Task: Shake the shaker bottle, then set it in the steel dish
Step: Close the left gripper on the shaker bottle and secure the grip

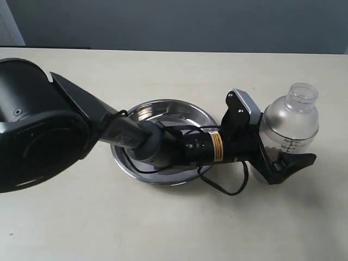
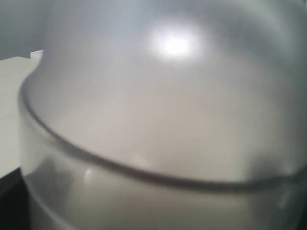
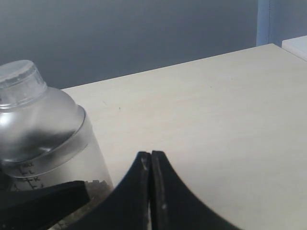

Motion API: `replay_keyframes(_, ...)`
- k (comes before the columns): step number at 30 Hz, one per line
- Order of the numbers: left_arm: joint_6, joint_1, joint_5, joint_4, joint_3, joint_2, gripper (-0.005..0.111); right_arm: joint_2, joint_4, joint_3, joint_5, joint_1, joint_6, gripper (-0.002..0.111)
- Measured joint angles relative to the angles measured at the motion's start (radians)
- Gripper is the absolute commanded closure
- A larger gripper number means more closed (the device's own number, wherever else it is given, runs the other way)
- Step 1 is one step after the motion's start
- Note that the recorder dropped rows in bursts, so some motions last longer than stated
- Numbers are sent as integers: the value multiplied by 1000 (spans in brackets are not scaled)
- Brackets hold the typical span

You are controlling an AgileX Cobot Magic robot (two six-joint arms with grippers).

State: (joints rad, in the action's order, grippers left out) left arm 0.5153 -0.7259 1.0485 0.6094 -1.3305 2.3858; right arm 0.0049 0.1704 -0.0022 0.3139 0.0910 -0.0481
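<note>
Exterior: my left pincer [image 1: 281, 148] reaches across the dish [image 1: 168, 102] and stands spread wide around the bottle [image 1: 288, 122]. The bottle is upright near the table's [image 1: 163, 228] right edge, just beside the dish.

Left wrist: its frosted top fills the frame.

Right wrist: my right pincer [image 3: 151, 187] is closed, empty.

The bottle looks like light, stiff, probably slick plastic; I'd clamp the straight lower wall.

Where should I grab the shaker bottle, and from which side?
Take the shaker bottle by its clear lower body, below the frosted dome, coming in level from the steel dish side. It stands upright; the dome slopes and the cap is small. The left gripper straddles that part, jaws open.
</note>
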Motion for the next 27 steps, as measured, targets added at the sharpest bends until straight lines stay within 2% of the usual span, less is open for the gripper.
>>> replay_keyframes(9,0,-11,-8,-5,-66,29,2,0,0,0,0,0,0,109)
replay_keyframes(18,20,-11,-26,-7,-73,29,3,0,0,0,0,0,0,109)
replay_keyframes(20,23,-11,-49,-7,-73,29,10,0,0,0,0,0,0,109)
replay_keyframes(23,25,-11,-47,1,-73,29,40,0,0,0,0,0,0,109)
replay_keyframes(24,23,-11,-41,10,-73,29,54,0,0,0,0,0,0,109)
replay_keyframes(27,23,-11,2,57,-73,34,74,0,0,0,0,0,0,109)
